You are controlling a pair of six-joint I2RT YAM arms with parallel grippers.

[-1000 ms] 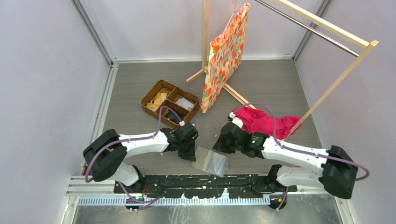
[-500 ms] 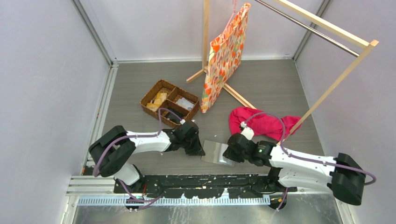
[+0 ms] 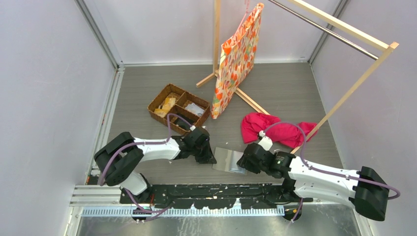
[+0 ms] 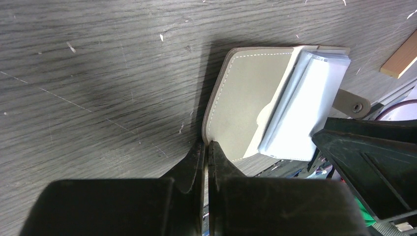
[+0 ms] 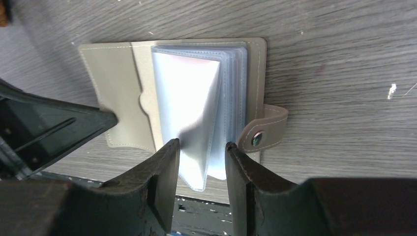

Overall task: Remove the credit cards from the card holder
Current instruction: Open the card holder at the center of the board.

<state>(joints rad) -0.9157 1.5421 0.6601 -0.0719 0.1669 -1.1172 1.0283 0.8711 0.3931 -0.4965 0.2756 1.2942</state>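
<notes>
The card holder [image 3: 227,160] lies spread open on the grey table between my two grippers. Its grey-olive cover [image 4: 248,110] faces up in the left wrist view, and my left gripper [image 4: 207,143] is shut on that cover's near edge. A fanned stack of pale blue clear sleeves [image 5: 196,113] stands up from its middle, with the snap tab [image 5: 263,135] to the right. My right gripper [image 5: 201,145] is open, its fingers either side of the sleeves' near ends with gaps on both sides. The credit cards are hidden inside the sleeves.
A brown wicker divided basket [image 3: 179,108] sits behind the left arm. A red cloth [image 3: 275,129] lies behind the right arm. A patterned bag [image 3: 236,59] hangs on a wooden rack [image 3: 344,93]. The black base rail [image 3: 211,196] runs just in front of the holder.
The holder came down from a tilted, lifted pose to lie on the table. My right gripper's fingers have spread apart and the right arm has drawn back a little to the right.
</notes>
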